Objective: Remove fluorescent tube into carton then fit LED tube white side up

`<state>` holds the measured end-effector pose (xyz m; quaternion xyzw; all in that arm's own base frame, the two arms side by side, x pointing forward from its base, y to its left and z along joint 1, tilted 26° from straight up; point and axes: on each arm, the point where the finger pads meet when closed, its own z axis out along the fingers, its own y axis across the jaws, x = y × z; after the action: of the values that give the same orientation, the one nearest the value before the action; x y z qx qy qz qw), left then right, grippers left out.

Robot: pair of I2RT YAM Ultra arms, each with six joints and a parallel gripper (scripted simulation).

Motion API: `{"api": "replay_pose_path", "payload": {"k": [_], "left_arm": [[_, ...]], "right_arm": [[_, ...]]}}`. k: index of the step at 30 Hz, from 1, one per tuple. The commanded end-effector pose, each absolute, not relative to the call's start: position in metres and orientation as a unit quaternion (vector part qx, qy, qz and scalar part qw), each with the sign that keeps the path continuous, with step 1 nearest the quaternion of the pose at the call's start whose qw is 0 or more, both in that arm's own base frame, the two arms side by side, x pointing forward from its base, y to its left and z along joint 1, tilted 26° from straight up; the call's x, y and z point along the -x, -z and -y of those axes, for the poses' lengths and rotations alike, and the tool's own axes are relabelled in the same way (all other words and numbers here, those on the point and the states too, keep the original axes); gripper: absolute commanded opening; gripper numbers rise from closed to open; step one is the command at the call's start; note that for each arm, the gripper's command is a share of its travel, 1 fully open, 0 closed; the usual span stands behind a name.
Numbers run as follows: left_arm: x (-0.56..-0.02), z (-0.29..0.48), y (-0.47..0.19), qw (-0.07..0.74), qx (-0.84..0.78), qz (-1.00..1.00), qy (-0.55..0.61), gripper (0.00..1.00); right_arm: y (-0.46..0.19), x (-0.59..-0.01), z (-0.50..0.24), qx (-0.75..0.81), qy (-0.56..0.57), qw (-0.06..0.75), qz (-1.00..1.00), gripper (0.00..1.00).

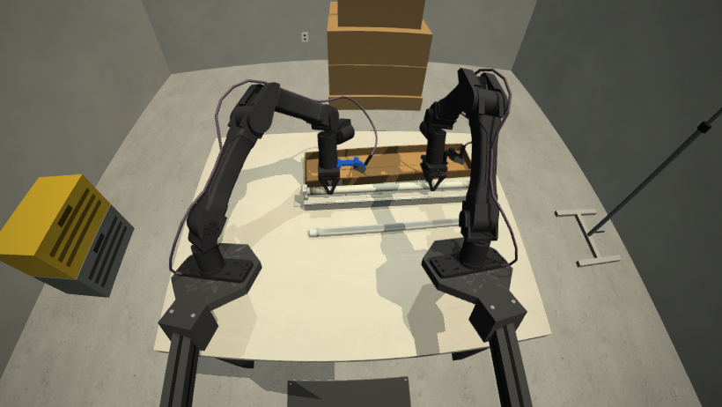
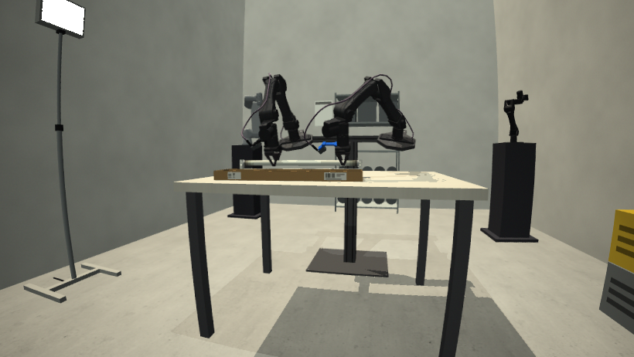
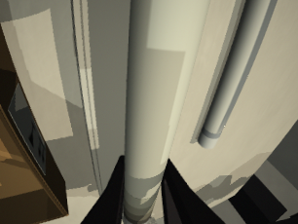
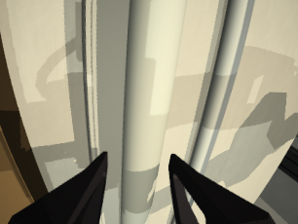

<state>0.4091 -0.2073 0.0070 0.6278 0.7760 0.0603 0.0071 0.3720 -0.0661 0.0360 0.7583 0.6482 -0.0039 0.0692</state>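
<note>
Carton (image 2: 288, 175), long side: two printed labels (image 2: 233, 175) (image 2: 335, 175); the right-hand one bears a barcode.
Label wording: too small to read.
</note>
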Motion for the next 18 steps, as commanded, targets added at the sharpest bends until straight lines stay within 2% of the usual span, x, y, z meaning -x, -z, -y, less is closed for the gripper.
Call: {"api": "replay_pose_path", "payload": {"k": [1, 2, 3, 18], "left_arm": [[-0.4207, 0.2253, -0.0288, 0.048, -0.637, -0.767, -0.065, 0.11], [-0.4207, 0.2253, -0.0288, 0.048, -0.637, -0.767, -0.065, 0.11], [-0.4207, 0.2253, -0.0288, 0.048, -0.637, -0.767, -0.065, 0.11], [-0.4208, 0.2251, -0.0288, 0.047, -0.637, -0.766, -0.066, 0.11]], "right_arm": [[-0.0544, -0.3807, 0.0690, -0.760, -0.012, 0.094, -0.643, 0.49], [-0.0544, -0.3807, 0.0690, -0.760, -0.012, 0.094, -0.643, 0.49], [-0.0544, -0.3807, 0.0690, -0.760, -0.012, 0.094, -0.643, 0.11], [-0.0483, -0.3831, 0.0692, -0.761, -0.011, 0.092, -0.642, 0.11]]}}
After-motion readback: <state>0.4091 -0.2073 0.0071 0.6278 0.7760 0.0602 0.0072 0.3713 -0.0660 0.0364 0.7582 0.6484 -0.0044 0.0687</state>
